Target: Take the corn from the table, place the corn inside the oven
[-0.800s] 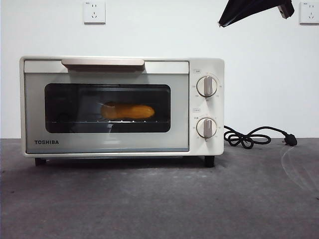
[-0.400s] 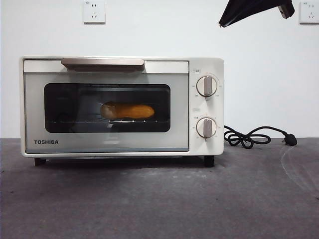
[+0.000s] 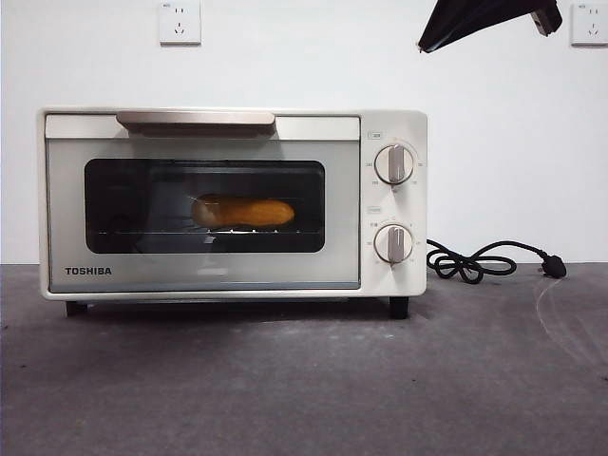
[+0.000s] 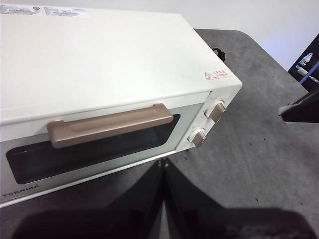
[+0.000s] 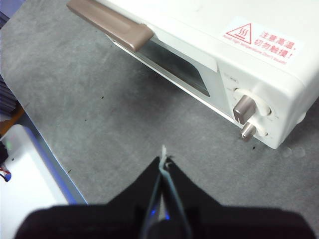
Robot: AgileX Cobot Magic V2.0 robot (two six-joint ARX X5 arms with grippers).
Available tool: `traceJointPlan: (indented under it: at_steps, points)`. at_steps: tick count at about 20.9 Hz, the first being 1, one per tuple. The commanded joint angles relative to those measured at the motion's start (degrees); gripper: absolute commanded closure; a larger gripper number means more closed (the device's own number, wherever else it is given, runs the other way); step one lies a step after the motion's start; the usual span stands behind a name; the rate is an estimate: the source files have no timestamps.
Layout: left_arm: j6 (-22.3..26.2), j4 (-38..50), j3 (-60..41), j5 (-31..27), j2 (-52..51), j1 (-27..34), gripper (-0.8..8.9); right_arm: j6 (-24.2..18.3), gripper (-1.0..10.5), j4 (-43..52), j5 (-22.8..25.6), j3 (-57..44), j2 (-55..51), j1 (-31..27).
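Note:
The yellow-orange corn [image 3: 243, 212] lies on the rack inside the cream-white TOSHIBA oven [image 3: 231, 204], seen through the dark glass of its closed door. The oven stands on the dark grey table [image 3: 304, 380]. My left gripper [image 4: 162, 167] hovers above the table in front of the oven door [image 4: 89, 149], shut and empty. My right gripper [image 5: 162, 163] hangs above the table off the oven's knob end [image 5: 246, 107], shut and empty too. In the front view only a black arm tip [image 3: 475, 19] shows at the top right.
The oven's black cord [image 3: 484, 261] lies coiled on the table to the right of the oven. Two wall sockets [image 3: 180, 23] sit on the white wall behind. A white device [image 5: 20, 184] sits off the table edge in the right wrist view.

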Motion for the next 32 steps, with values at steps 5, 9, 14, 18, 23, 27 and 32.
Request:
traceJointPlan:
  at_steps: [5, 9, 14, 18, 23, 27, 32]
  points:
    - [-0.13, 0.57, -0.11, -0.15, 0.26, -0.13, 8.17, 0.04, 9.5, 0.5, 1.77, 0.07, 0.28, 0.02]
    - [-0.15, 0.55, -0.11, -0.15, 0.26, -0.11, 8.17, 0.04, 9.5, 0.79, 4.81, 0.07, 0.31, 0.02]
    - [3.45, 0.59, -0.11, -0.37, -0.94, 2.75, 8.17, 0.04, 9.5, 2.73, 9.75, 0.07, 0.31, 0.02]
    - [3.61, 0.59, -0.11, -0.37, -1.33, 6.56, 8.17, 0.04, 9.5, 4.79, 13.66, 0.07, 0.31, 0.02]
    - [4.46, 2.27, -0.61, 2.05, -1.22, 13.6, 8.17, 0.07, 9.5, 7.63, 17.75, 0.07, 0.31, 0.02]
    - [6.95, 10.21, -3.96, 10.34, -2.86, 19.89, 8.17, 0.07, 9.5, 9.66, 20.13, 0.07, 0.28, 0.02]
    - [9.81, 25.2, -13.38, 19.54, -8.61, 26.1, 8.17, 0.04, 9.5, 10.86, 20.81, 0.07, 0.31, 0.02]
